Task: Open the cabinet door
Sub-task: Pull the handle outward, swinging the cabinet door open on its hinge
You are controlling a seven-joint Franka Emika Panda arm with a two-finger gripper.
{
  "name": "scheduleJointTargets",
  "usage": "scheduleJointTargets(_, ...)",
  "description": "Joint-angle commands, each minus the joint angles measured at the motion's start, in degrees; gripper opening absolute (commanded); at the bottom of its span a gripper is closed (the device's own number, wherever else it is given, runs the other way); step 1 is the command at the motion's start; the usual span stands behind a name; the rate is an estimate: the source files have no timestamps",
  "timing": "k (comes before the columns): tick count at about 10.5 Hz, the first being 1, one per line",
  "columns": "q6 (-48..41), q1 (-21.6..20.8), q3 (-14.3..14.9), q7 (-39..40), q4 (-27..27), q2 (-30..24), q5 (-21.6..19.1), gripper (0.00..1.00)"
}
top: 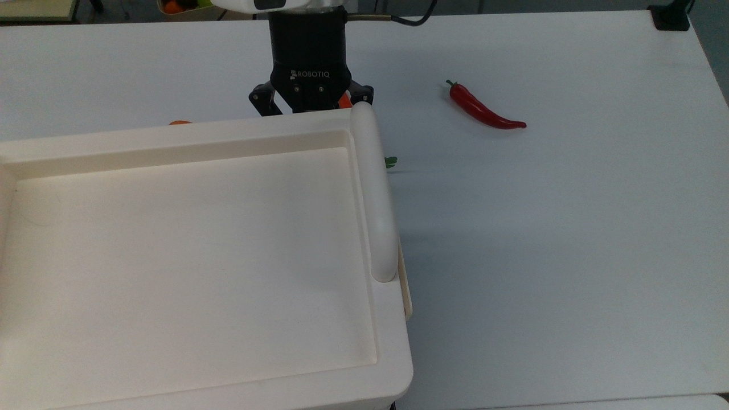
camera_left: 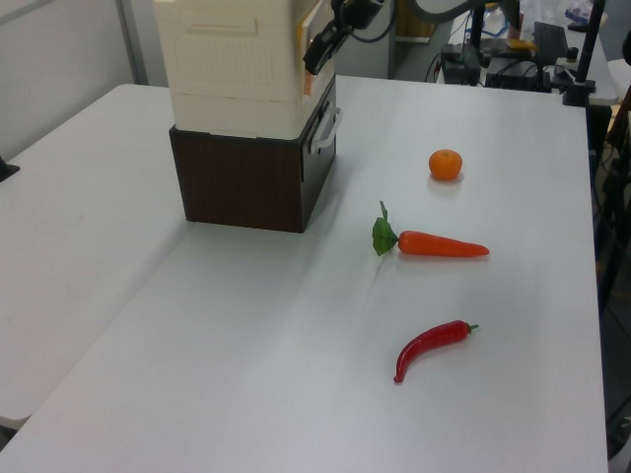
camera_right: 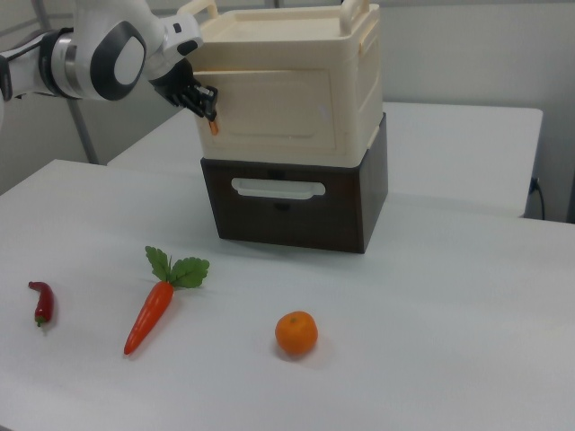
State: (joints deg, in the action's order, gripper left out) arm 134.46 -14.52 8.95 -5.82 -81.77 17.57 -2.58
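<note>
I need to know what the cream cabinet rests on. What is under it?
The cabinet sits on a dark brown drawer unit with a white handle, which stands on the white table. The drawer is shut, so its contents are hidden.

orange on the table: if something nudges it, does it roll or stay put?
Likely rolls: the orange looks round and sits free on the smooth white table, nothing touching it. It probably feels firm; its weight can't be judged. The carrot lies apart, so it wouldn't stop it quickly.

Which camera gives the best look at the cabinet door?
The right view: the cabinet door faces it squarely. The left view shows its edge behind the hand; the top view shows only the cabinet's top.
</note>
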Motion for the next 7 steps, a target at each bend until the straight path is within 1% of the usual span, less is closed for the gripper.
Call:
scheduleJointTargets(1,-10.76,0.45,0.55,3.52,-4.62,-6.31,0.56,0.0)
scheduleJointTargets(3,-15.87,1.33,0.46,3.71,-6.46,-9.47,0.47,0.0)
scheduleJointTargets(4,-19.37,2.38,0.46,3.79,-6.82,-10.7,0.47,0.13)
scheduleJointTargets(5,-24.72,4.13,0.28,5.1,-6.82,-11.67,0.56,0.37)
scheduleJointTargets(6,-30.69,5.54,0.28,6.94,-6.82,-13.16,1.17,0.86)
scheduleJointTargets(7,-34.84,7.12,0.2,8.0,-6.91,-14.83,1.52,1.0)
